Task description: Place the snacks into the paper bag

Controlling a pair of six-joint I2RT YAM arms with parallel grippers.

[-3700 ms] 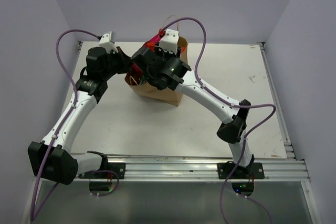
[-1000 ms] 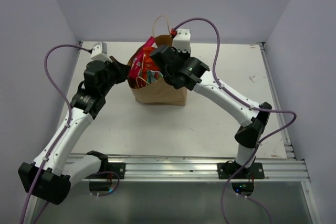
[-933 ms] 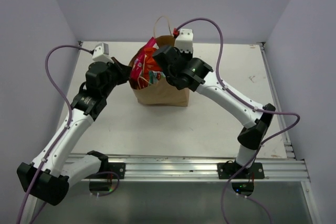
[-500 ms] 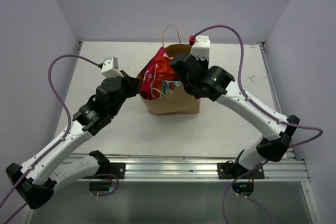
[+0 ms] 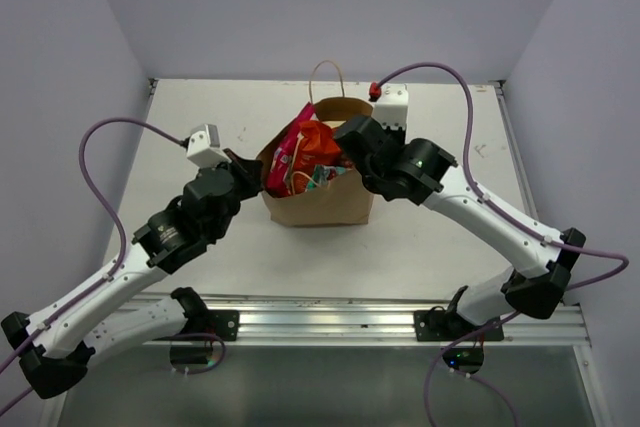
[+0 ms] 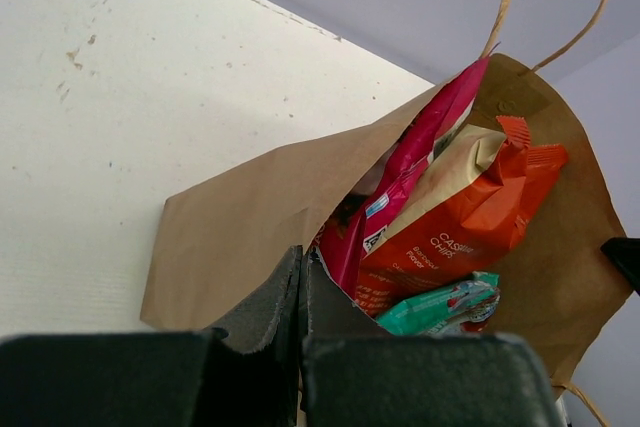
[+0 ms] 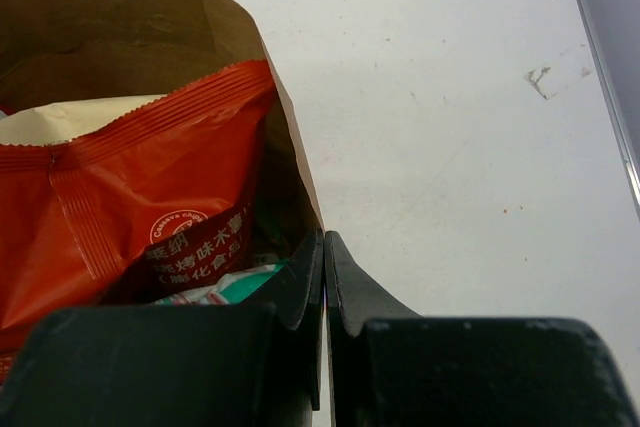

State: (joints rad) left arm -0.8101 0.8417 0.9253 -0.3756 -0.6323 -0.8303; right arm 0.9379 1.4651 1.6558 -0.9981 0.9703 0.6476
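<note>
The brown paper bag (image 5: 322, 199) stands upright at mid table with one looped handle (image 5: 325, 78) up at its back. Snacks stick out of its mouth: a magenta bag (image 6: 424, 152), a tan pouch (image 6: 452, 165), a red-orange chip bag (image 6: 460, 229) and a teal candy packet (image 6: 437, 308). The orange-yellow bag is hidden. My left gripper (image 6: 302, 259) is shut on the bag's left rim (image 5: 266, 162). My right gripper (image 7: 324, 244) is shut on the bag's right rim (image 7: 290, 137), beside the red-orange bag (image 7: 140, 182) and the teal packet (image 7: 225, 287).
The white table (image 5: 440, 137) has raised edges at the right and back. A metal rail (image 5: 340, 315) runs along the near edge by the arm bases. Purple cables loop above both arms.
Both grippers, now shut on the bag's rims, have drawn the bag toward the near edge and slightly right. The snacks have stayed inside it.
</note>
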